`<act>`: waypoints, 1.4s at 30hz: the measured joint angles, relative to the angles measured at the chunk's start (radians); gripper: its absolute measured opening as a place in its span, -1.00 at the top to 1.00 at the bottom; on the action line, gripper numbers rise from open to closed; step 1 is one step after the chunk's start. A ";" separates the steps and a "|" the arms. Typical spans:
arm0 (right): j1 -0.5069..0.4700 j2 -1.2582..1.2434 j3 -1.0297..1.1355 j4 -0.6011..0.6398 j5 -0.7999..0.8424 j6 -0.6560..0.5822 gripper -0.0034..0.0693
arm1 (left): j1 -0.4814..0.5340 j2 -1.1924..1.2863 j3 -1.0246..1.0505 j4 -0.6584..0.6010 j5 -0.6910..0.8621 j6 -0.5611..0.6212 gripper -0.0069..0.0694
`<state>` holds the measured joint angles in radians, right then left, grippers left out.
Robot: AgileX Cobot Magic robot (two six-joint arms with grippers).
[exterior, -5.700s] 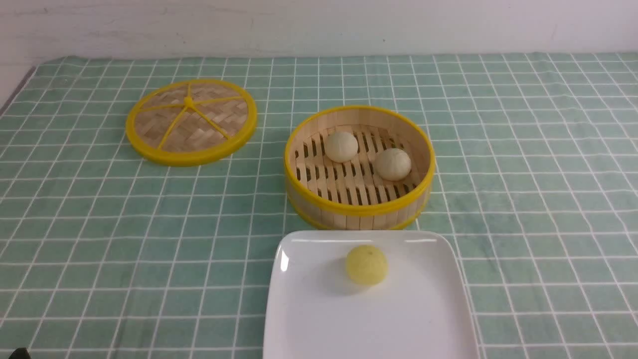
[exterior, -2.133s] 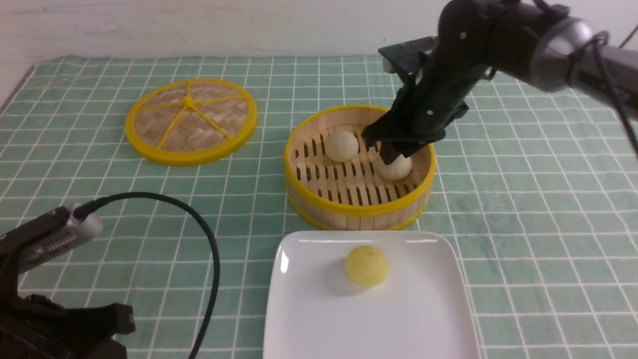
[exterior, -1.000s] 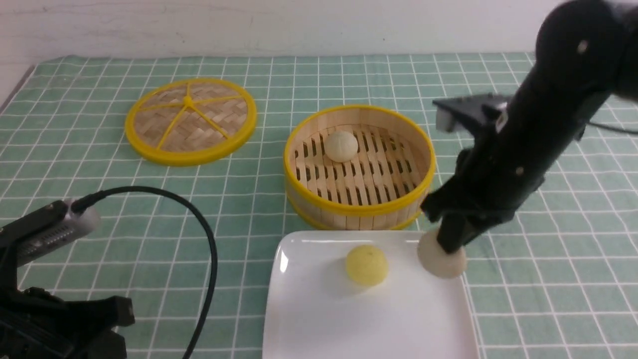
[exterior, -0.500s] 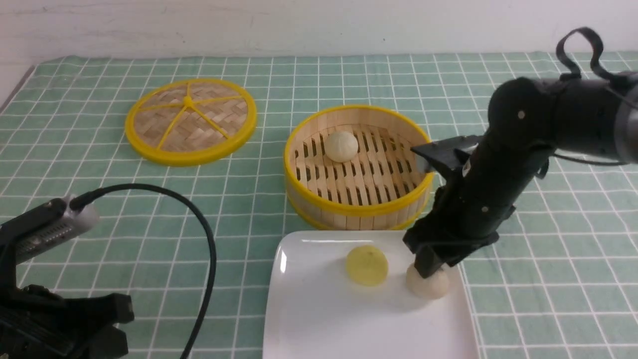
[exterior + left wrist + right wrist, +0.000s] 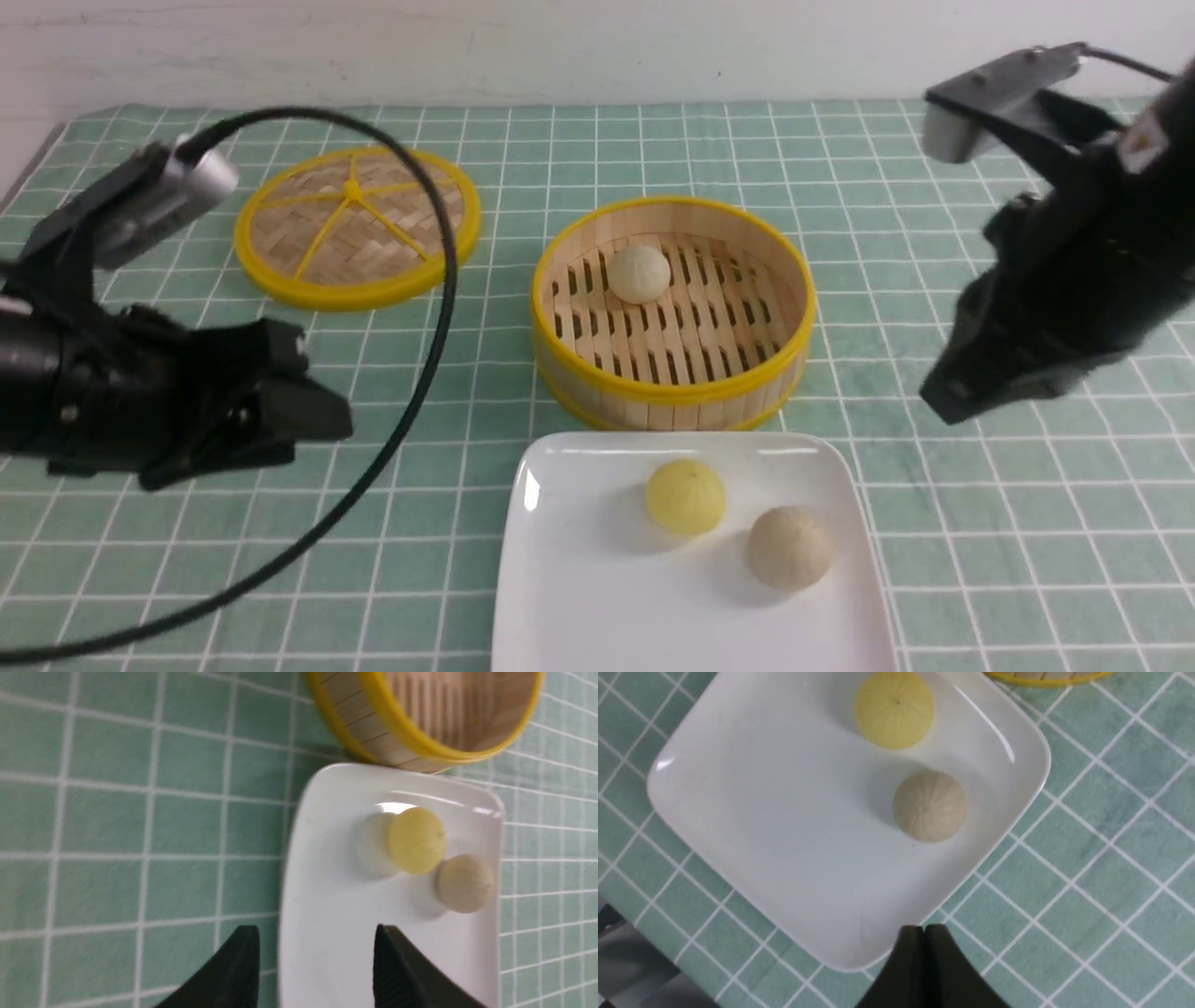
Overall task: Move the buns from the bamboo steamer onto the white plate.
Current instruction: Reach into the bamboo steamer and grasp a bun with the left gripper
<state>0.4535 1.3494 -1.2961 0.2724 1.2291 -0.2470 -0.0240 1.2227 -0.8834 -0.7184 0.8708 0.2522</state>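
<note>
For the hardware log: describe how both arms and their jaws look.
Both the left arm and right arm are matte black with chunky housings. Each carries a silver-grey camera box at the wrist; a black cable loops from the left one. The jaws are black and tapered, the left's ribbed inside.

Green white-checked cloth (image 5: 934, 560); white plate (image 5: 579, 597); beige bun (image 5: 789, 548); yellow ball (image 5: 685, 496); yellow-rimmed steamer (image 5: 672, 392).
</note>
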 joint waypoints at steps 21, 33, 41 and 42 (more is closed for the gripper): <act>0.000 -0.584 0.669 -0.040 -0.242 -0.004 0.93 | -0.441 0.977 -1.143 0.465 0.104 -0.240 -0.14; 0.000 -0.584 0.672 -0.041 -0.337 -0.004 0.92 | -0.511 1.185 -1.347 0.744 0.104 -0.405 -0.05; 0.000 -0.584 0.672 -0.042 -0.339 -0.004 0.91 | -0.511 1.161 -1.354 0.731 0.143 -0.446 0.74; 0.000 -0.584 0.672 -0.042 -0.338 -0.004 0.90 | -0.511 1.145 -1.353 0.718 0.158 -0.445 0.74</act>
<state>0.4535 0.7649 -0.6245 0.2301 0.8912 -0.2506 -0.5351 2.3673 -2.2362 0.0000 1.0284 -0.1930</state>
